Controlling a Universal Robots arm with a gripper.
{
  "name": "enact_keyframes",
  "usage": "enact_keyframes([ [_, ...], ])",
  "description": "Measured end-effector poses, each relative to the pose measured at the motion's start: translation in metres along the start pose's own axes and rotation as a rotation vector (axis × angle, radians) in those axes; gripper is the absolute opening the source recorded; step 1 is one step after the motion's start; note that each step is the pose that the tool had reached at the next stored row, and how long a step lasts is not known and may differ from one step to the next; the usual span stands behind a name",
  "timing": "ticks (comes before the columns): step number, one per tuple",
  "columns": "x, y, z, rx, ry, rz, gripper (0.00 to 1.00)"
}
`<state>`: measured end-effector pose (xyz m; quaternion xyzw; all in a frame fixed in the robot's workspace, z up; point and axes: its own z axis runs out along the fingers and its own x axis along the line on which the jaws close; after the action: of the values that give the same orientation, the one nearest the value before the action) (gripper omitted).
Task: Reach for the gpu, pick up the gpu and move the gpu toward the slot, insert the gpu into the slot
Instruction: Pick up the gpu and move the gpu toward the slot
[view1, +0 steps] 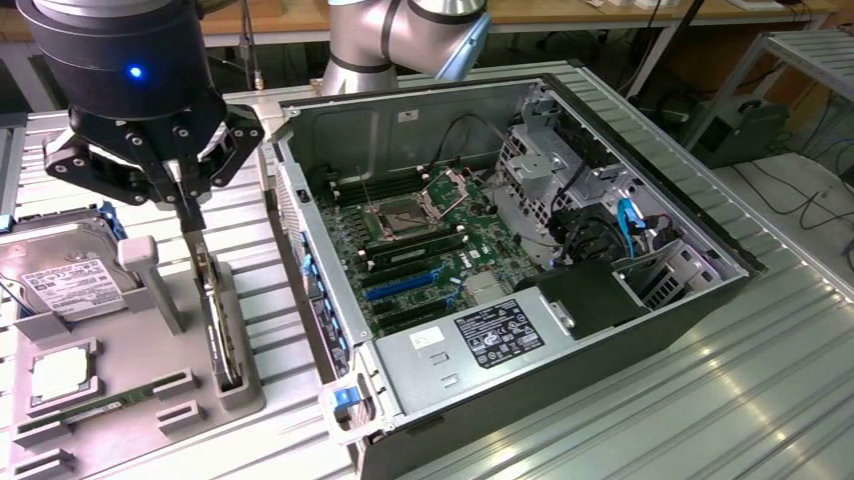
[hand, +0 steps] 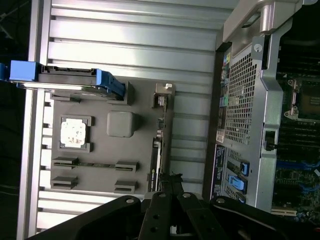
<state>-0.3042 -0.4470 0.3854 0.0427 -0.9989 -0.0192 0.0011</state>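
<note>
Ribbed table (view1: 747, 400), fingers (view1: 187, 205) shut above gpu (view1: 214, 310), hard drive (view1: 60, 275) beside

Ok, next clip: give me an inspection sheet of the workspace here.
surface: ribbed metal table, grey fixture tray on it
job's things: gpu standing on edge in the tray; blue slot in the motherboard empty
clutter: hard drive, processor chip, memory stick in the tray
gripper: shut, well above the gpu's upper edge; no contact
cables: blue cable inside the open case
surroundings: benches behind
</note>
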Motion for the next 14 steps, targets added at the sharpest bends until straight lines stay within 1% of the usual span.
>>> enact_keyframes([
  [1, 0.0, 0.0, 0.0, 0.0001, 0.0, 0.0, 0.11],
  [4, 0.0, 0.0, 0.0, 0.0, 0.0, 0.0, 0.3],
  [5, 0.0, 0.0, 0.0, 0.0, 0.0, 0.0, 0.3],
  [6, 0.0, 0.0, 0.0, 0.0, 0.0, 0.0, 0.42],
  [8, 0.0, 0.0, 0.0, 0.0, 0.0, 0.0, 0.54],
  [10, 0.0001, 0.0, 0.0, 0.0001, -0.0007, 0.01, 0.54],
  [11, 0.0001, 0.0, 0.0001, 0.0002, -0.0011, 0.022, 0.6],
  [14, 0.0006, 0.0, 0.0002, 0.0001, -0.0022, 0.051, 0.6],
])
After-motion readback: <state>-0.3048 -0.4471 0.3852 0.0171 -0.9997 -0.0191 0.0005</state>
